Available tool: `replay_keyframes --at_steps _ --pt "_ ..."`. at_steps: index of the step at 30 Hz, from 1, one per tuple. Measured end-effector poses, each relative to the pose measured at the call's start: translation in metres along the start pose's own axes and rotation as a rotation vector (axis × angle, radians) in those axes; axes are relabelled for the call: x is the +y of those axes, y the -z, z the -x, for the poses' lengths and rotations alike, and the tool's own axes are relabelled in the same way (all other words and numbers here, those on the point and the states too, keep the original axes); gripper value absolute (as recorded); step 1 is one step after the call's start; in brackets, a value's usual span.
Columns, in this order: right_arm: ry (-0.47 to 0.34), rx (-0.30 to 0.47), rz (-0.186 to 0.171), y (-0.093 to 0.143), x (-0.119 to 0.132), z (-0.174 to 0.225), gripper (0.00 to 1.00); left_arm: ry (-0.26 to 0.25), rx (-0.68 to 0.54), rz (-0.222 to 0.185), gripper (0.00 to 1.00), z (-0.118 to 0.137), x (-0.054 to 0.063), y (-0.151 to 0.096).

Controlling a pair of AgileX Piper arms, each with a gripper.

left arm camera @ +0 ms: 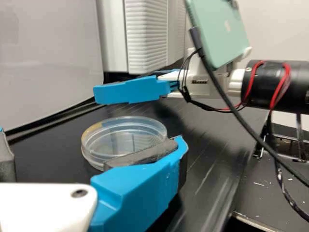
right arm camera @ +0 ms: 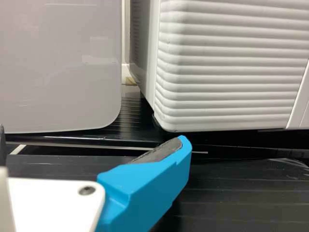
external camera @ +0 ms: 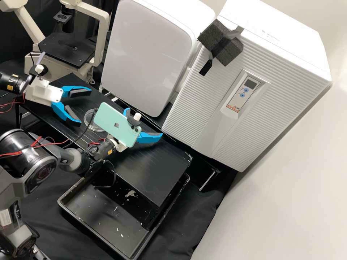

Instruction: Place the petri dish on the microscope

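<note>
Petri dish [left arm camera: 124, 138]: round, flat, between bench's [external camera: 159, 169] near and far edges. Left gripper [external camera: 85, 105]: wide. Right gripper [external camera: 145, 122]: wide.

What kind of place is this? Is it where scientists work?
Probably, yes! It looks like a science lab. There's a microscope for looking at tiny things, a clear petri dish and a big white machine with buttons.
</note>
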Motion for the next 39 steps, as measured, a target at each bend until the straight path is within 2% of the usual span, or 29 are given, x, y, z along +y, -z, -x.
replay_keyframes --at_steps 5,13,19,24,28,39 --pt "0.0 0.0 0.0 0.0 0.0 0.0 1.0 0.038 0.01 0.003 1.0 -0.01 -0.007 0.002" --pt "0.0 0.0 0.0 0.0 0.0 0.0 1.0 0.037 -0.04 -0.017 1.0 -0.02 -0.004 -0.014" --pt "0.0 0.0 0.0 0.0 0.0 0.0 1.0 0.044 -0.055 -0.038 1.0 -0.03 -0.002 -0.018" --pt "0.0 0.0 0.0 0.0 0.0 0.0 1.0 0.056 -0.046 -0.011 1.0 -0.038 -0.004 -0.013" --pt "0.0 0.0 0.0 0.0 0.0 0.0 1.0 0.058 -0.042 0.025 1.0 -0.043 -0.005 -0.01" --pt "0.0 0.0 0.0 0.0 0.0 0.0 1.0 0.061 -0.048 0.02 1.0 -0.05 -0.004 -0.012"
